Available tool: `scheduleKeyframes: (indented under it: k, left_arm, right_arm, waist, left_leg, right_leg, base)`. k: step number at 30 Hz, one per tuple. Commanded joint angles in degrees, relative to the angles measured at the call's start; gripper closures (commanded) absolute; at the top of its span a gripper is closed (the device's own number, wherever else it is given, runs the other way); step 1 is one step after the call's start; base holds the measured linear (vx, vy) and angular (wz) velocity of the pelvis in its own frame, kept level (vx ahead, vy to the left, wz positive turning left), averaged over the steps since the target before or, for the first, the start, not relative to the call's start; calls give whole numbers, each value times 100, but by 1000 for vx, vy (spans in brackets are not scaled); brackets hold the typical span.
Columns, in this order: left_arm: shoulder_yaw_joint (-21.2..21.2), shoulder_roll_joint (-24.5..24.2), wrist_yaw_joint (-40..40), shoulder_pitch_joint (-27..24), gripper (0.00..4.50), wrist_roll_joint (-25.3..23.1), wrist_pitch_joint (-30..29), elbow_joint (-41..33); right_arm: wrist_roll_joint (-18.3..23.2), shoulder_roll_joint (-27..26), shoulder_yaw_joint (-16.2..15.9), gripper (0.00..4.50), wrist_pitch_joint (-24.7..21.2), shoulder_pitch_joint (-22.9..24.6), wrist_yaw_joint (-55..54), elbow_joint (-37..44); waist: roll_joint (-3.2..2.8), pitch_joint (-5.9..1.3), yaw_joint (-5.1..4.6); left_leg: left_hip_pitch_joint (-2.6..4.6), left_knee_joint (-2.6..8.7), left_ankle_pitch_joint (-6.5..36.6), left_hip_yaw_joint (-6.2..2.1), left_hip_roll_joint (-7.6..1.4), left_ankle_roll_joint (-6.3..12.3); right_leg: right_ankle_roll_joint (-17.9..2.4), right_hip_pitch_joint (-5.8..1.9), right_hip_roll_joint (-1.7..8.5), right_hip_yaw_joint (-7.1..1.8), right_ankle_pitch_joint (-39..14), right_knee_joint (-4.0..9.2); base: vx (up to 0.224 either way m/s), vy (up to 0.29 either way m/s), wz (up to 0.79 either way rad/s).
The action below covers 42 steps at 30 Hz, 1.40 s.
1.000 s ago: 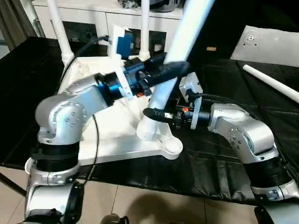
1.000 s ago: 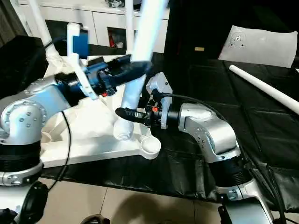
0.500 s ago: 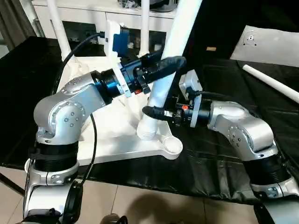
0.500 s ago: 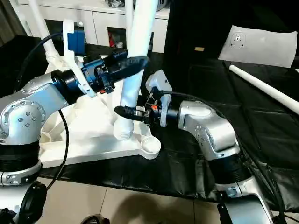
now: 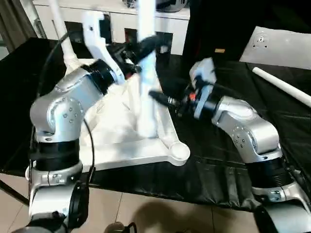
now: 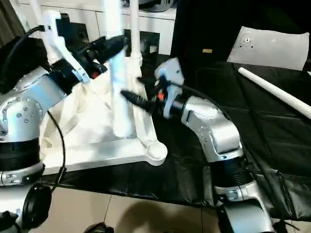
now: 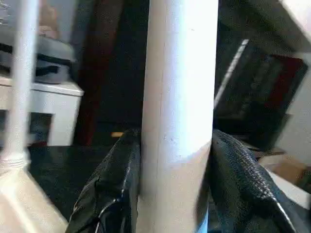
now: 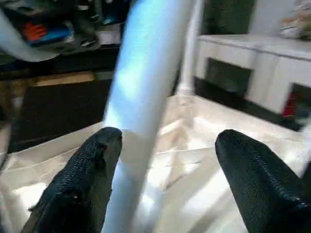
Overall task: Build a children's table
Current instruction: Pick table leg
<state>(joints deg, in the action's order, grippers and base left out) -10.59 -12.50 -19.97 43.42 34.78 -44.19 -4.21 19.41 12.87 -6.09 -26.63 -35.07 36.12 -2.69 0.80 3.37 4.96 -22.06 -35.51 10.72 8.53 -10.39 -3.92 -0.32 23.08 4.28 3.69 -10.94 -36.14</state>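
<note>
The white tabletop [image 5: 127,150] lies underside up on the black-covered table, its near right corner socket [image 5: 180,152] bare. My left gripper [image 7: 175,141] is shut on a long white leg [image 5: 146,87], which stands nearly upright with its lower end just above the ribbed underside. My right gripper [image 5: 163,99] reaches in from the right, open, with one finger [image 8: 82,184] beside this leg [image 8: 141,97] and the other finger [image 8: 257,184] well apart. Two more legs [image 6: 133,29] [image 5: 60,29] stand in the far sockets. A loose leg [image 5: 282,87] lies at the right.
A small white panel with holes [image 5: 282,46] lies at the back right on the black cloth. White cabinets [image 6: 87,22] stand behind the table. The table's front edge [image 5: 194,194] runs just below the tabletop, with tiled floor beyond.
The held leg has swung from leaning right to nearly upright and shifted left over the tabletop. My right gripper has let go of the leg and opened.
</note>
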Motion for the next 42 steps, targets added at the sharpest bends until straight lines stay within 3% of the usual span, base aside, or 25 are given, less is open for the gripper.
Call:
scheduleKeyframes:
  k: [1,5,9,10,14,16,17,18,19,21,27,32,39,40,42]
  left_arm:
    - [53,45,157,97,278,-92,41,-173]
    - [217,93,558,129,278,-398,96,-351]
    - [304,111,862,153,278,-636,81,-442]
    - [331,106,895,147,278,-673,66,-460]
    - [444,194,1036,145,278,-736,-4,-604]
    - [494,207,1052,151,278,-765,-13,-639]
    - [528,202,1061,148,278,-794,-15,-657]
    - [580,181,1060,140,278,-842,-11,-669]
    - [617,184,1070,141,278,-884,-10,-671]
    - [594,218,1122,157,278,-906,10,-671]
    - [599,248,1159,214,278,-896,6,-687]
    - [645,209,1140,209,278,-1073,90,-593]
    - [586,291,1134,260,278,-918,12,-686]
    - [575,307,1133,264,278,-891,-11,-714]
    - [535,348,1129,265,278,-823,-51,-758]
  right_arm:
    - [-279,-32,104,68,156,73,-399,90]
    - [-276,-199,216,37,-228,74,-845,199]
    - [-194,-379,271,11,-332,112,-1123,458]
    - [-223,-413,245,4,-346,125,-1175,513]
    - [-301,-575,52,4,-529,229,-1353,689]
    - [-348,-617,-20,4,-607,240,-1416,668]
    - [-353,-650,-32,4,-675,241,-1446,667]
    - [-377,-695,-62,4,-731,223,-1489,628]
    - [-414,-714,-95,4,-758,202,-1530,594]
    - [-380,-756,-96,4,-882,175,-1576,543]
    - [-167,-920,-174,4,-1083,166,-1400,415]
    - [132,-1048,-33,4,-1348,193,-1352,618]
    - [68,-995,-166,4,-1427,253,-1198,472]
    - [49,-1016,-178,32,-1431,236,-1222,383]
    - [72,-1050,-175,40,-1458,214,-1265,310]
  waist:
    - [28,-408,-25]
    - [21,-399,-40]
    - [-9,-402,-38]
    - [-47,-403,-35]
    - [7,-391,-36]
    - [-10,-390,-41]
    - [28,-384,-48]
    - [10,-382,-39]
    - [56,-374,-56]
    - [16,-378,-42]
    - [38,-379,-45]
    - [44,-373,-47]
    - [46,-368,-26]
    - [49,-369,-31]
    - [48,-371,-32]
  left_leg:
    - [80,452,647,20,-190,-166]
    - [88,466,777,14,-201,-188]
    - [75,463,750,5,-193,-205]
    - [84,464,791,-4,-188,-224]
    - [84,483,908,-7,-191,-282]
    - [82,486,910,-13,-195,-311]
    - [81,488,948,-6,-190,-313]
    - [84,493,965,-12,-193,-319]
    - [74,494,975,-2,-187,-324]
    - [84,493,971,-10,-190,-350]
    - [76,491,911,-14,-185,-371]
    - [80,500,916,-16,-191,-379]
    - [78,501,934,-14,-192,-414]
    - [73,500,915,-16,-192,-420]
    - [70,496,882,-16,-195,-414]
  right_leg:
    - [-1021,-316,328,-267,-790,390]
    - [-933,-307,317,-274,-898,403]
    - [-892,-313,316,-272,-738,398]
    - [-883,-311,314,-268,-742,389]
    - [-828,-305,313,-269,-896,408]
    - [-831,-296,314,-270,-890,405]
    - [-813,-297,312,-272,-930,419]
    - [-806,-294,318,-272,-963,413]
    - [-752,-292,312,-275,-1032,432]
    - [-715,-285,319,-278,-1053,421]
    - [-739,-297,321,-275,-814,400]
    - [-743,-293,321,-277,-833,409]
    - [-715,-294,336,-280,-931,415]
    - [-722,-296,337,-279,-935,414]
    - [-743,-298,342,-281,-895,409]
  base:
    - [0,0,0]
    - [0,0,0]
    - [0,0,0]
    - [0,0,0]
    - [0,0,0]
    - [0,0,0]
    - [0,0,0]
    - [0,0,0]
    - [0,0,0]
    - [0,0,0]
    - [0,0,0]
    - [0,0,0]
    - [0,0,0]
    - [0,0,0]
    - [0,0,0]
